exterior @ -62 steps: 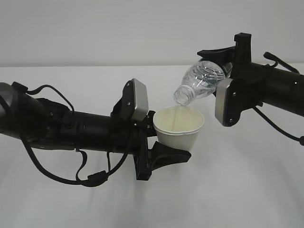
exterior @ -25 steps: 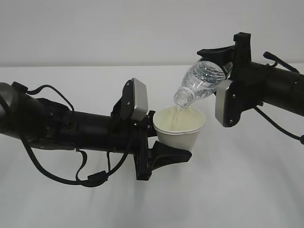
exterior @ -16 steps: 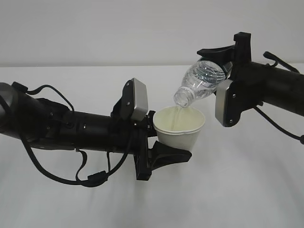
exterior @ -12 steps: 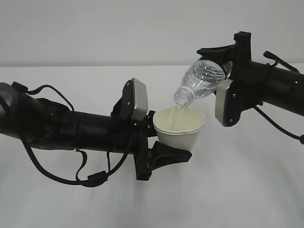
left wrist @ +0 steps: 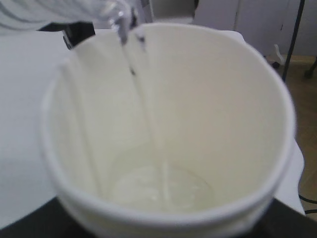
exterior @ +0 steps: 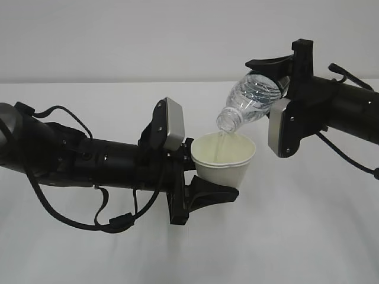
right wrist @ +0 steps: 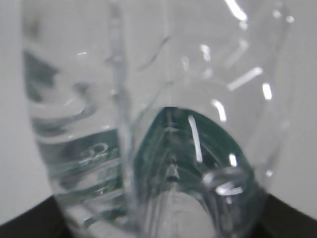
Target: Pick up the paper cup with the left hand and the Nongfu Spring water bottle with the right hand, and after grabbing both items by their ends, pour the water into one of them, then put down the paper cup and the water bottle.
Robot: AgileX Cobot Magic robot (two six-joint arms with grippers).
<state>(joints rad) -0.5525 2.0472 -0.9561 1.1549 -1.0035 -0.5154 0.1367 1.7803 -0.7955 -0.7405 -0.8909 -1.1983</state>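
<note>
Water (left wrist: 148, 114) runs in a thin stream from the tilted Nongfu Spring water bottle (exterior: 249, 103) into the paper cup (exterior: 224, 158). Both items are off the table (exterior: 308, 236), held in mid-air between the arms.

Left hand (exterior: 195, 177): fingers clamped on the cup's lower body from the left, cup upright. From the left wrist view a shallow pool covers the cup bottom; the level is low, well below the rim.

Right hand (exterior: 283, 74): fingers pinch the bottle at its base end, neck angled down and left, mouth just above the cup's rim and over its opening. Right wrist view shows the green label through the clear wall; how much liquid remains inside is hard to judge, the view being too close and blurred, though the bottle looks mostly drained.

Progress, judged from this: both pickups done, pouring underway. Not yet done: finish the pour, right the bottle, set cup and bottle down on the table, release both.
</note>
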